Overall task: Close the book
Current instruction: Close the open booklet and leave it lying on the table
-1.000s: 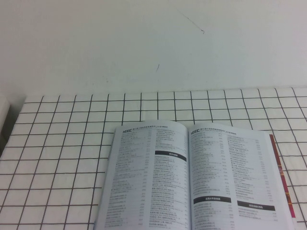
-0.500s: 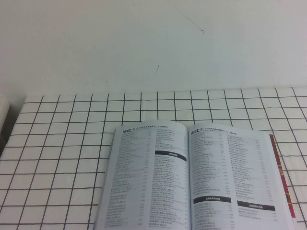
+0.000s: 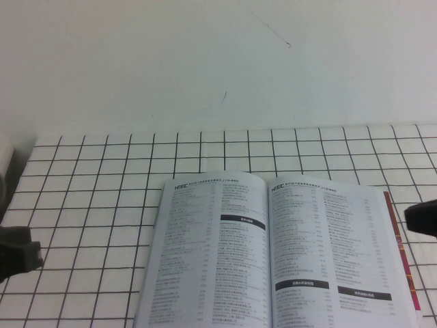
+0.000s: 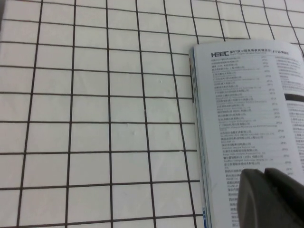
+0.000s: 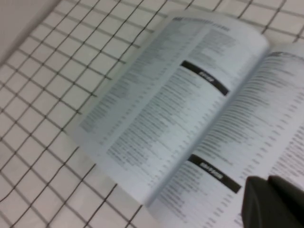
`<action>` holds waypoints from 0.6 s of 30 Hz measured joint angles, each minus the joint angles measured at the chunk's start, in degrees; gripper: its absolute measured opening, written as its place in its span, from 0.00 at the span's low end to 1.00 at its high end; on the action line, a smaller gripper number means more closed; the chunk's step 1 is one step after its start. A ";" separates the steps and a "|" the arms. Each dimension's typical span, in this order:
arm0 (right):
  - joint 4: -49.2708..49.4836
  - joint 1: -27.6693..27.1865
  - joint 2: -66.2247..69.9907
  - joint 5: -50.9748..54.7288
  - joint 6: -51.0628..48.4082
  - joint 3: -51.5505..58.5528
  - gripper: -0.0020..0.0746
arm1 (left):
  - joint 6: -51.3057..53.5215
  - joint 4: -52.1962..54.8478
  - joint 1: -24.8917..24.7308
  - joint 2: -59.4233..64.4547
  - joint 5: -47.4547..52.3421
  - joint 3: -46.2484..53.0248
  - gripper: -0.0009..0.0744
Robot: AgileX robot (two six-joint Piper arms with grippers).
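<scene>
Open white printed book (image 3: 273,253) lies between my dark left gripper (image 3: 17,251) and dark right gripper (image 3: 422,219), each low at its side; I cannot tell their opening.

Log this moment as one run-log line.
book: open on checked cloth | left gripper: left of book, apart | right gripper: by book's right edge | closing: not begun

white wall (image 3: 205,61) behind grid-patterned tablecloth (image 3: 89,205)

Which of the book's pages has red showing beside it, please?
The right page: a red cover edge borders it only. Left gripper is left of the book, right gripper right of it.
</scene>
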 joint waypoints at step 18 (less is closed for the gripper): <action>-13.59 20.69 25.08 -4.36 8.33 -13.98 0.02 | 26.04 -22.66 0.00 25.06 -2.33 -0.36 0.01</action>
